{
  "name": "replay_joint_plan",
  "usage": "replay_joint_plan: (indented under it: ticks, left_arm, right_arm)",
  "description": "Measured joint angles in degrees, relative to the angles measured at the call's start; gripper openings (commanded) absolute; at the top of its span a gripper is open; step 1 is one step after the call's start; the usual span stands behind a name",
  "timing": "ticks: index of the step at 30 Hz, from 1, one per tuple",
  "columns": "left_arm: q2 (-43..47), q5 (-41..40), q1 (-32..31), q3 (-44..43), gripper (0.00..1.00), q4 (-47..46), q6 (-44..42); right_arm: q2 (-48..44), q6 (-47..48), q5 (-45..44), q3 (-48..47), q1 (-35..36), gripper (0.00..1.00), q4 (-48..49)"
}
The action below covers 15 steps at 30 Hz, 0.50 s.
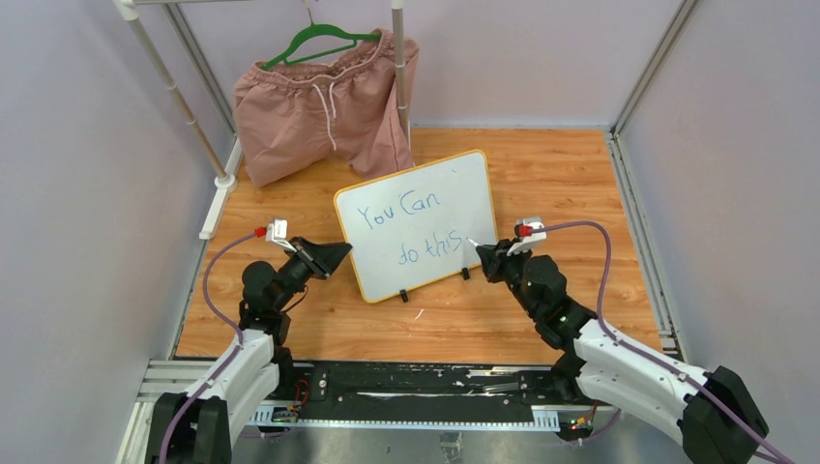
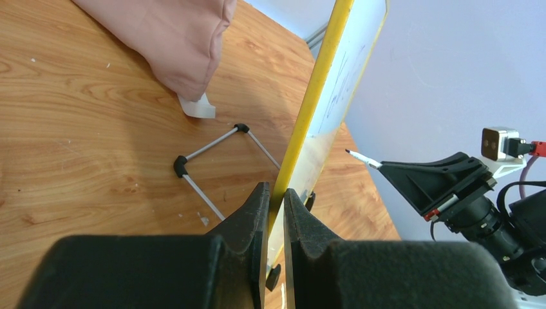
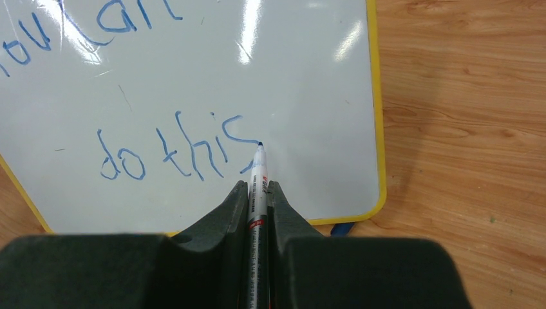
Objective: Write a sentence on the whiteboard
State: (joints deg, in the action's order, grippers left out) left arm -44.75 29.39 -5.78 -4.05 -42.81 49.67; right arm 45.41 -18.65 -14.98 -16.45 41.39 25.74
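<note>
The whiteboard (image 1: 454, 188), white with a yellow frame, stands tilted on two black feet mid-table. Blue lettering (image 1: 398, 207) on it reads "You Can" over "do this". My left gripper (image 1: 340, 255) is shut on the board's left yellow edge (image 2: 308, 109), one finger on each face. At the board's right side, my right gripper (image 1: 486, 253) is shut on a white marker (image 3: 257, 193). The marker's tip (image 3: 260, 145) sits at the end of "this" (image 3: 203, 148), at or just off the board's surface. The lettering (image 2: 343, 80) shows edge-on in the left wrist view.
Pink shorts (image 1: 324, 101) hang on a green hanger (image 1: 319, 41) from a white rack at the back left. The board's wire stand (image 2: 212, 151) rests on the wooden table (image 1: 561, 184) behind it. Purple walls close in both sides.
</note>
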Motion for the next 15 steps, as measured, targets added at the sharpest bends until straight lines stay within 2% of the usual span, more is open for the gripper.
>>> replay_joint_plan:
  ticks: [15]
  left_arm:
    - [0.0,0.0,0.0,0.0,0.00,0.0,0.0]
  right_arm:
    - [3.3,-4.1,2.5,0.0,-3.8,0.00,1.0]
